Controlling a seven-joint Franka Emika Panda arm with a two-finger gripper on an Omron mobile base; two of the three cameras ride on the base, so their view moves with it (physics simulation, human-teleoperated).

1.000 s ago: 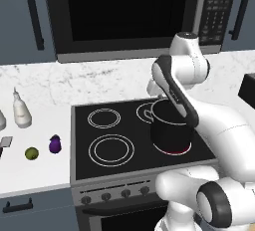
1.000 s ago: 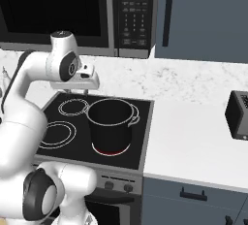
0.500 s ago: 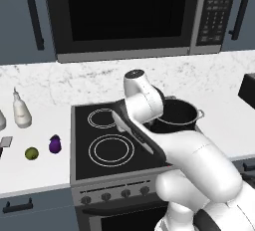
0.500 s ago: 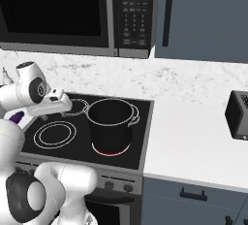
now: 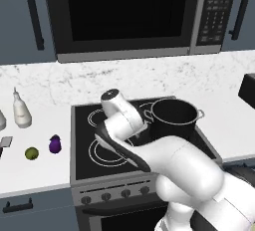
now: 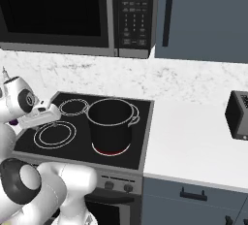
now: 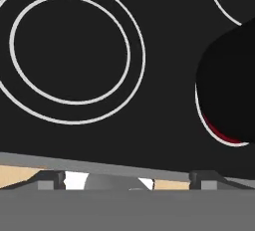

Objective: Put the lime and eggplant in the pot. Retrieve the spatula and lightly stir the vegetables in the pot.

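gripper [image 7: 127,177] spread, empty (over stovetop [image 7: 149,125]) | left base: lime [image 5: 31,153], eggplant [image 5: 55,144] on counter [image 5: 35,170]

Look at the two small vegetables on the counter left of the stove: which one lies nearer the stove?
The eggplant, the dark purple oval. It sits closer to the stove's left edge, while the yellow-green lime lies farther left, apart from it.

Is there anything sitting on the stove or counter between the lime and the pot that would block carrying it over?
Nothing visible blocks that path. The lime and the eggplant lie on the counter left of the stove; the pot stands on the right burner. Between them are bare burners and the robot's own arm above.
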